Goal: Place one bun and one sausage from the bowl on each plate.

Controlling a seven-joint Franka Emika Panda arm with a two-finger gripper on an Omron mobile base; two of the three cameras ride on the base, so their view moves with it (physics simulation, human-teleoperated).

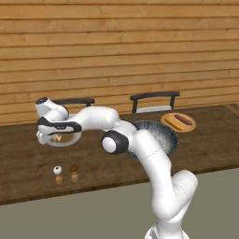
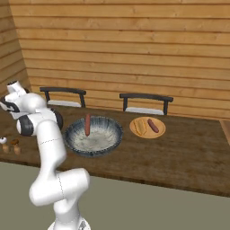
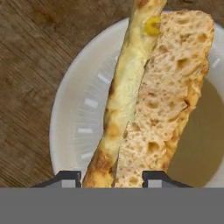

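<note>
My gripper [image 3: 112,179] hangs low over the near white plate [image 3: 74,118] at the left end of the table, fingers open and straddling the near end of a split bun [image 3: 148,100] that lies across the plate. From the left base view the gripper [image 1: 57,138] sits right on this plate [image 1: 63,143]. The bowl [image 2: 94,150] stands mid-table with one sausage [image 2: 87,125] leaning inside; my arm partly covers the bowl [image 1: 169,136]. A second plate [image 2: 133,128] beyond the bowl carries a bun [image 2: 140,127] and a sausage [image 2: 153,125].
Two small shakers [image 1: 58,172] [image 1: 73,170] stand near the table's front edge, below the gripper. Two dark chairs [image 1: 154,99] [image 1: 74,101] are pushed in at the far side, in front of a wooden plank wall.
</note>
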